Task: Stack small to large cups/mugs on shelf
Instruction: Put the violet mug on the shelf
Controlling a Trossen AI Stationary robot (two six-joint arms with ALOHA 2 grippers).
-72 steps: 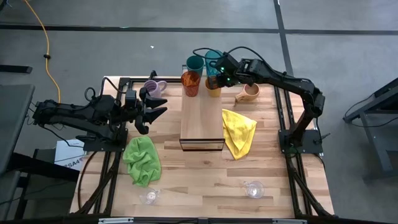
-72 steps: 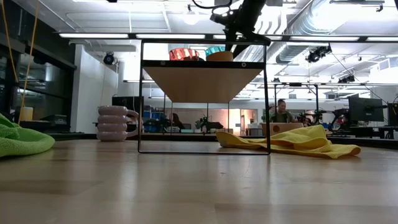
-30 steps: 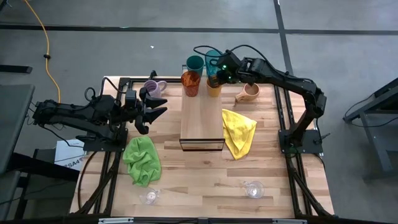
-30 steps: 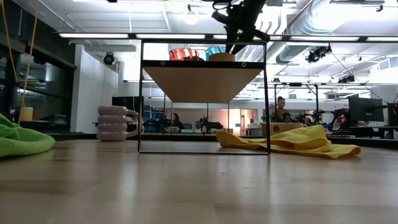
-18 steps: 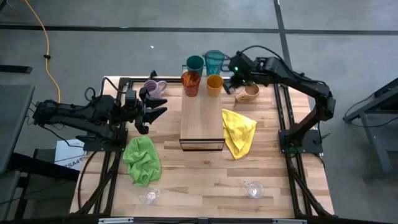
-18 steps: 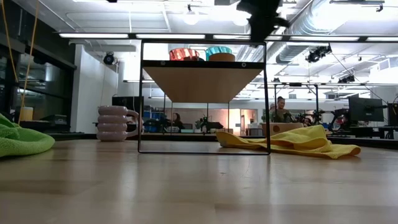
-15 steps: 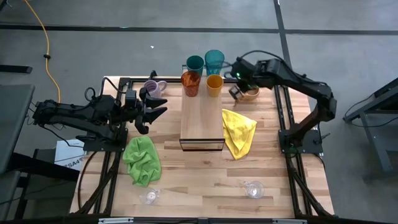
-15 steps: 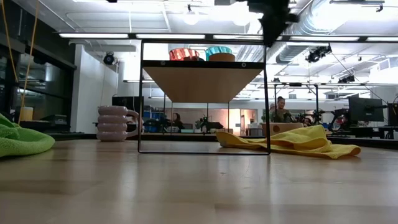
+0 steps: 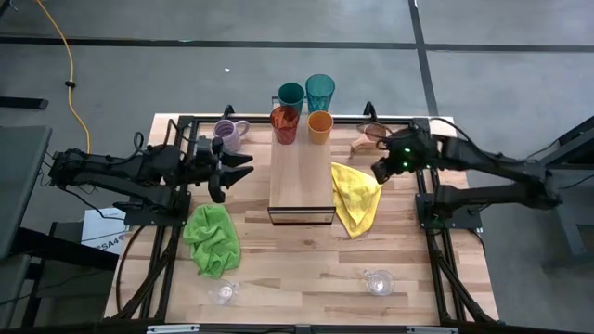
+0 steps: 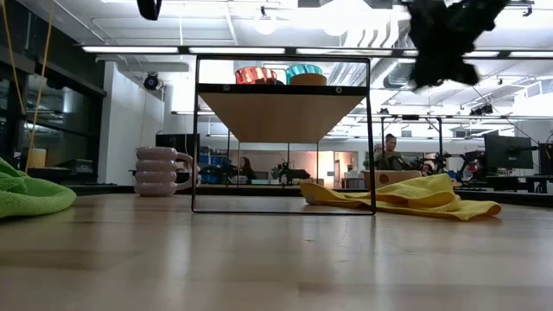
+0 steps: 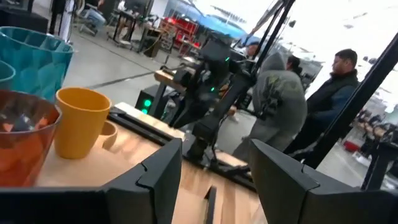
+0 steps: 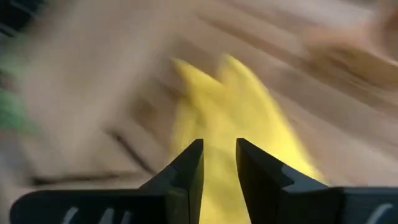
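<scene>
Tan mug (image 9: 372, 135) lies just beyond right tool (image 9: 382, 169).

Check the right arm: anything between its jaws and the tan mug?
Nothing visible. In the high view the right gripper hangs over the yellow cloth's edge, empty, jaws slightly apart. The tan mug sits on the table just beyond it toward the far edge, beside the shelf, with bare wood between them.

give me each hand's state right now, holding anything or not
Left hand: open, holding nothing, beside the lavender mug.
Right hand: fingers slightly apart, empty, above the yellow cloth.
</scene>
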